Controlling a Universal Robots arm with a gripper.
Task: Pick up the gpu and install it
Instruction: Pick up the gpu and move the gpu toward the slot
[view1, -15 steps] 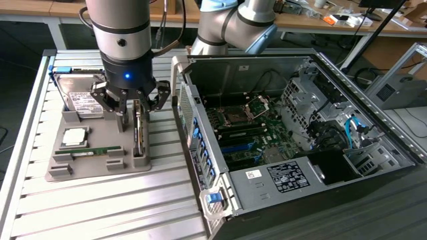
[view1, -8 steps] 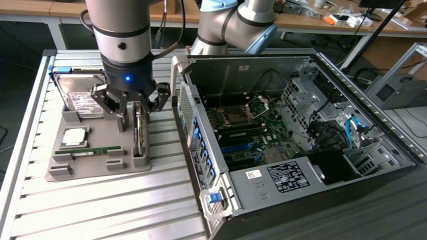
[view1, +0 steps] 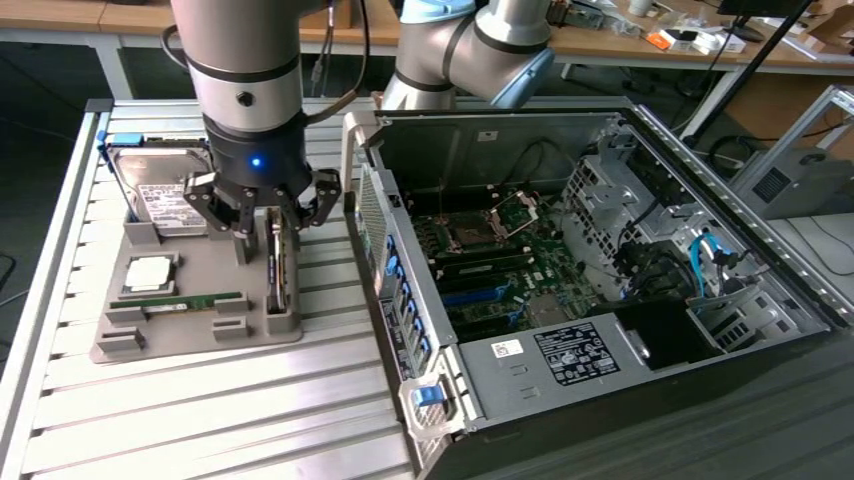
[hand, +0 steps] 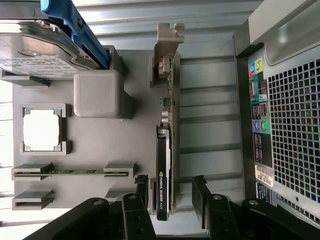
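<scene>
While the gripper (hand: 171, 179) hangs part open astride the upright gpu (hand: 163, 150), neither side seems to touch it.

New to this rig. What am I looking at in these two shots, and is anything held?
The thick grey tube is a robot arm. One picture comes from a camera standing off the arm. The other comes from a camera on the arm's wrist, looking past its end effector, the part that grasps.

On the slatted metal table lies a grey holder tray. It carries a hard drive, a processor chip, a memory stick and the gpu, which stands on edge.

At the exterior view's right is an open computer case with its motherboard exposed.

The end effector's fingers stand open on either side of the gpu, which sits in the tray. Nothing is gripped.
</scene>
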